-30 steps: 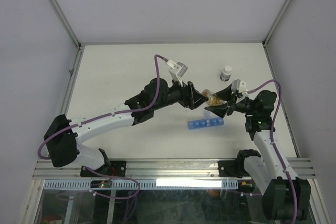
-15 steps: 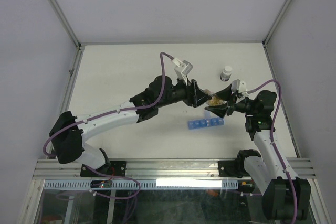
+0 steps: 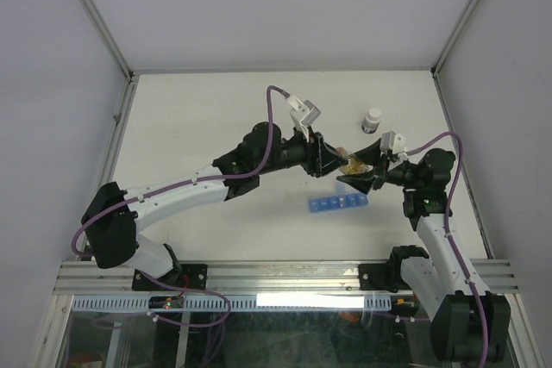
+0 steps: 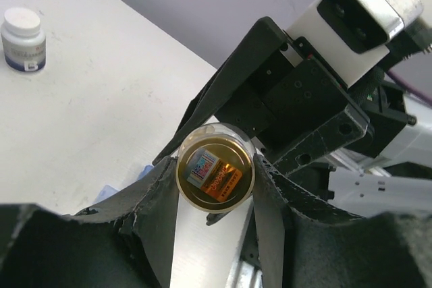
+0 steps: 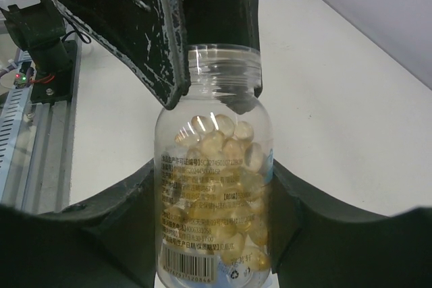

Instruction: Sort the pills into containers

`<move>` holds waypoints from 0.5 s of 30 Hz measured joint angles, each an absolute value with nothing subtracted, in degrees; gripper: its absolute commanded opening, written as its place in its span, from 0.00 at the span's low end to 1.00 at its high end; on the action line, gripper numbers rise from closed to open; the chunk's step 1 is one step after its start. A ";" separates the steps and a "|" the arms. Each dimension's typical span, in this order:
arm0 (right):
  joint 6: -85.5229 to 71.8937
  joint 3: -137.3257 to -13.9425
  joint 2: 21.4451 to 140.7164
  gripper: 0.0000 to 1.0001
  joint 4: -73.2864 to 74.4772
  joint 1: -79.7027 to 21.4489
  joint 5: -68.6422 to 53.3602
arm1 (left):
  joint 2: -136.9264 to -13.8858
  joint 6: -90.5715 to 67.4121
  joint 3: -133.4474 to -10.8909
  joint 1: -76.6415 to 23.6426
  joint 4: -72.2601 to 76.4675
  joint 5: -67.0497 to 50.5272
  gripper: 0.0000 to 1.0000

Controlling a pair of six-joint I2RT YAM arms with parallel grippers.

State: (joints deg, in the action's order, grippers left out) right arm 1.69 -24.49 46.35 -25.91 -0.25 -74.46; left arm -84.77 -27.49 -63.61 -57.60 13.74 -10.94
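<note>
1. R gripper (image 5: 214, 193): clamped on a clear bottle (image 5: 223, 79), one finger on each side of the body. Bottle is lifted off the table (image 3: 198, 118).
2. Pills (image 5: 223, 146): pale amber capsules piled inside the bottle, between the R fingers. They fill it to approx. the shoulder.
3. L gripper (image 4: 216, 166): meets the R gripper tip to tip, w/ its fingers (image 5: 142, 25) on either side of the bottle's threaded neck. They look to be against it. Can't tell if they're really squeezing or just flanking.
4. L wrist view: looks straight down the bottle's round end, gold-rimmed, label seen through it. Round end sits right between the L fingertips, w/ the R gripper's black body behind it.
5. Can't tell whether the neck is capped.
6. Pill organizer (image 3: 338, 203): blue strip lying flat on the table, just under the R gripper's tips on the near side. Neither gripper touches it.
7. Small white-capped bottle (image 3: 372, 119): upright on the table beyond the R gripper, on the far side, apart from both.
</note>
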 measured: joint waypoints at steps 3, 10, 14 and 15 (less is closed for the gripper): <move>2.20 -24.49 46.19 0.00 -26.79 -0.25 -74.67 | -84.77 -21.93 -63.24 -57.01 15.53 -15.00 0.00; 2.46 -24.51 45.76 0.00 -27.24 -0.25 -77.45 | -85.80 -1.13 -64.23 -52.82 15.49 -35.57 0.00; 2.02 -24.49 45.80 0.00 -26.98 -0.21 -77.54 | -90.02 9.82 -70.37 -49.36 9.15 -48.69 0.00; 1.91 -24.49 45.80 0.00 -26.83 -0.19 -77.43 | -90.89 11.79 -71.70 -48.88 7.77 -50.76 0.00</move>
State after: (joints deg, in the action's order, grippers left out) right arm 1.91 -24.49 45.80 -26.83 -0.19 -77.43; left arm -90.89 11.79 -71.70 -48.88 7.77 -50.76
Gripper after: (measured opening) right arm 0.548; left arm 0.391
